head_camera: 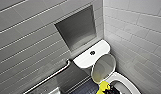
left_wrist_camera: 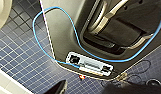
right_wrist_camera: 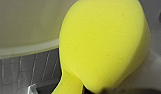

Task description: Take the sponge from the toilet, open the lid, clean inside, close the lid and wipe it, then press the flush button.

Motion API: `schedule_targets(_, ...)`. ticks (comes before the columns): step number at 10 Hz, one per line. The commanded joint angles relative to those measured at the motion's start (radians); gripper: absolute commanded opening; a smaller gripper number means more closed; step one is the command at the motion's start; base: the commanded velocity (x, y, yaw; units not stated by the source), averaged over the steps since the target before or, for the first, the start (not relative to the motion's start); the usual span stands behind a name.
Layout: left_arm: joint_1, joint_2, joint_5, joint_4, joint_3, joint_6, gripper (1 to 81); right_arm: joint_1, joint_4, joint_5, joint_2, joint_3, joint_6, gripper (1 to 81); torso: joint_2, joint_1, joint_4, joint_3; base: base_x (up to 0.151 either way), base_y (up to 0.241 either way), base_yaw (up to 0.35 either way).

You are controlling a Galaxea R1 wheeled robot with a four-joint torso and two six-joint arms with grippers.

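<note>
The white toilet (head_camera: 126, 82) stands in the corner with its oval lid (head_camera: 104, 67) raised against the tank (head_camera: 83, 60). The round flush button (head_camera: 92, 52) sits on the tank top. My right gripper (head_camera: 112, 90) is shut on the yellow sponge (head_camera: 103, 86) at the near rim of the bowl. The sponge (right_wrist_camera: 103, 45) looms large in the right wrist view, with a white part of the toilet (right_wrist_camera: 26, 47) behind it. My left gripper (left_wrist_camera: 86, 88) hangs open and empty over the dark blue mosaic floor (left_wrist_camera: 18, 57).
Grey tiled walls close in on both sides of the toilet. A recessed niche (head_camera: 77, 27) sits above the tank, and a metal grab bar (head_camera: 49, 77) runs along the left wall. A blue cable (left_wrist_camera: 53, 15) loops over my own base.
</note>
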Motion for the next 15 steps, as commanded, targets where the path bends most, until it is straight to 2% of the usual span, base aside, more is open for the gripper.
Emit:
schedule_targets(1, 0.017, -0.015, 0.087, -0.005, -0.008, 0.004, 81.1, -0.026, -0.027, 0.014, -0.128, 0.148, -0.002, 1.0, 0.000, 0.000, 0.000, 0.000, 0.000, 0.000, 0.000)
schedule_targets(5, 0.017, -0.015, 0.088, -0.005, -0.005, 0.004, 81.1, -0.124, -0.024, 0.102, -0.191, 0.125, 0.001, 1.0, 0.000, 0.000, 0.001, 0.000, 0.000, 0.000, 0.000)
schedule_targets(8, 0.017, -0.015, 0.088, -0.005, -0.002, 0.004, 81.1, -0.216, -0.021, 0.199, -0.319, 0.258, 0.003, 1.0, 0.000, 0.000, 0.001, 0.000, 0.000, 0.000, 0.000)
schedule_targets(12, 0.017, -0.015, 0.088, -0.003, -0.002, 0.004, 81.1, -0.380, -0.016, 0.369, -0.398, 0.257, 0.013, 1.0, 0.000, 0.000, 0.001, 0.000, 0.000, 0.000, 0.000)
schedule_targets(15, 0.018, -0.016, 0.088, -0.002, -0.002, 0.004, 81.1, -0.497, -0.016, 0.503, -0.470, 0.263, 0.061, 1.0, 0.000, 0.000, 0.002, 0.000, 0.000, 0.000, 0.000)
